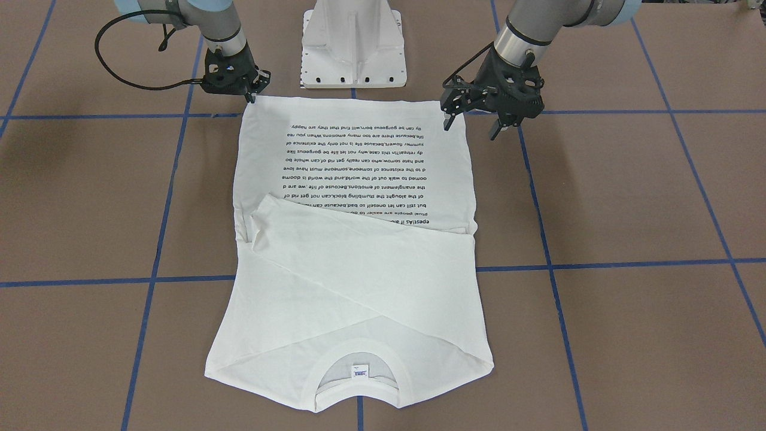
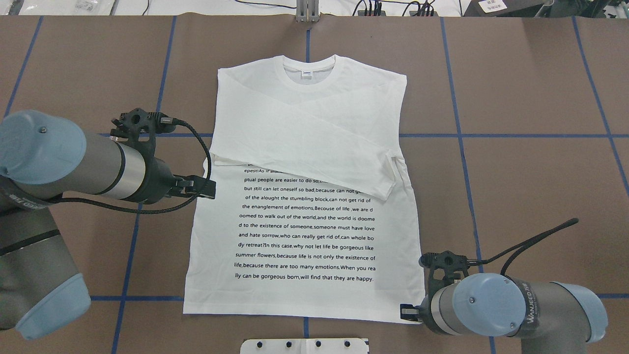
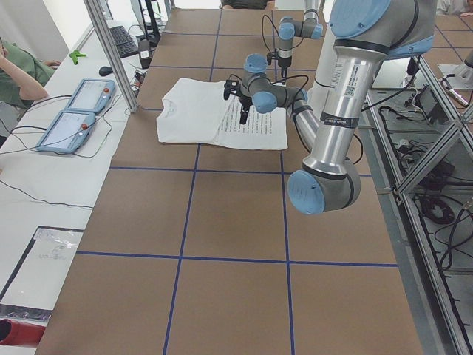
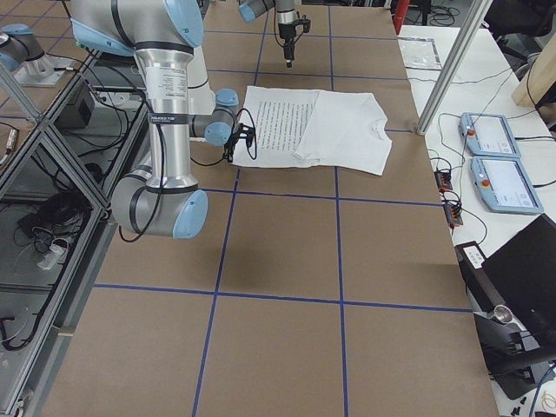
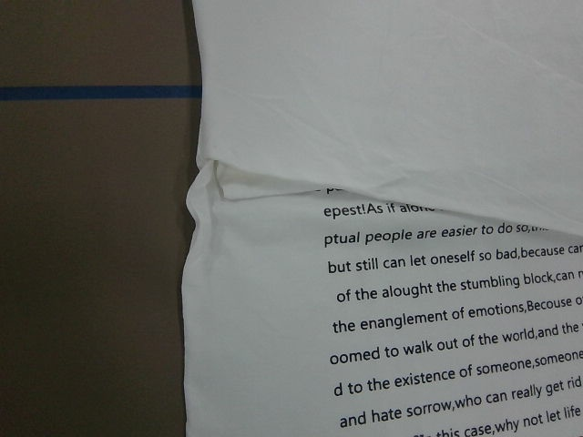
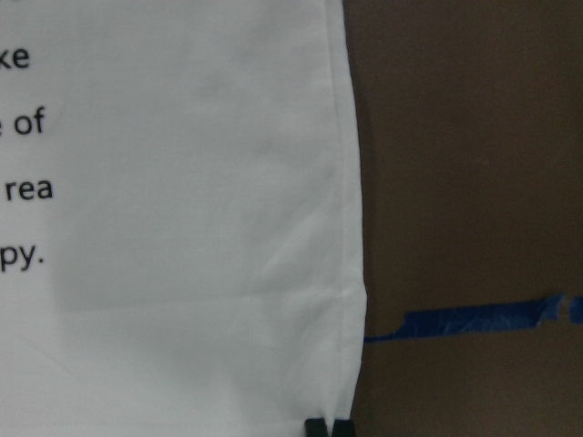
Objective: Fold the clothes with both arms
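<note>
- Brown worktop [image 2: 516, 196] with blue tape grid [image 2: 462, 135] carries white long-sleeved cotton T-shirt [image 2: 304, 236], laid flat, print up, sleeves folded across chest.
- Left black two-finger pincer [image 1: 470, 131]: open, raised at shirt's side edge.
- Right black two-finger pincer [image 1: 251, 97]: closed on hem corner.

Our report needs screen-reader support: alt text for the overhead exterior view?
A white long-sleeved T-shirt lies flat on a brown table, sleeves folded across its chest. The left tool is at its side edge, the right tool at a hem corner.
</note>
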You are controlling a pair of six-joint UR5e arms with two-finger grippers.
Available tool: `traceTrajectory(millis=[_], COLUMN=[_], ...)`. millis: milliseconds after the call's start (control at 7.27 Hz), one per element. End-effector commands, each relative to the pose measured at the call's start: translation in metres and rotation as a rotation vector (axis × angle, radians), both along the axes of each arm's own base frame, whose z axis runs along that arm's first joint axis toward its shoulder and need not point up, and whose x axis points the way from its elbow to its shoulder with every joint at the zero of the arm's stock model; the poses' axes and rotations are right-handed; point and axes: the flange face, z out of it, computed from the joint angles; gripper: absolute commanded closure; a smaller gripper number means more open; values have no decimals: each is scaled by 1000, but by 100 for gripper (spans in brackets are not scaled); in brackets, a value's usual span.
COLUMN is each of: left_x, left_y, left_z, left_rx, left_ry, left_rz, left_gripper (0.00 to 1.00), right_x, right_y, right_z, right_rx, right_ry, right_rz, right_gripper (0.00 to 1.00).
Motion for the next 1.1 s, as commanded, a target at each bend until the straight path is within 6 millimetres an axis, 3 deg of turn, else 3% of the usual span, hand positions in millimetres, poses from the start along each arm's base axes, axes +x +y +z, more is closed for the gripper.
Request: traceTrajectory(millis=[0,138,413,963], left_x=[6,7,16,87], left_y=[-3,1,46,146], left_z=[17,29,57,76], left_rx=[-30,-99,-230,-393], left_ry=[-29,-37,38,-53], left_rz=[-5,-34,-61,-122], left_gripper=[0,0,0,6], right_x=[10,10,27,29], right_y=[-9,-11,-21,-31], right_z=[-14,-18,-43,-60], right_rx=[13,25,34,45], right_ry=[-30,-37,-91,-126], right_rz=[32,49,76,102], right_gripper=[100,100,100,100])
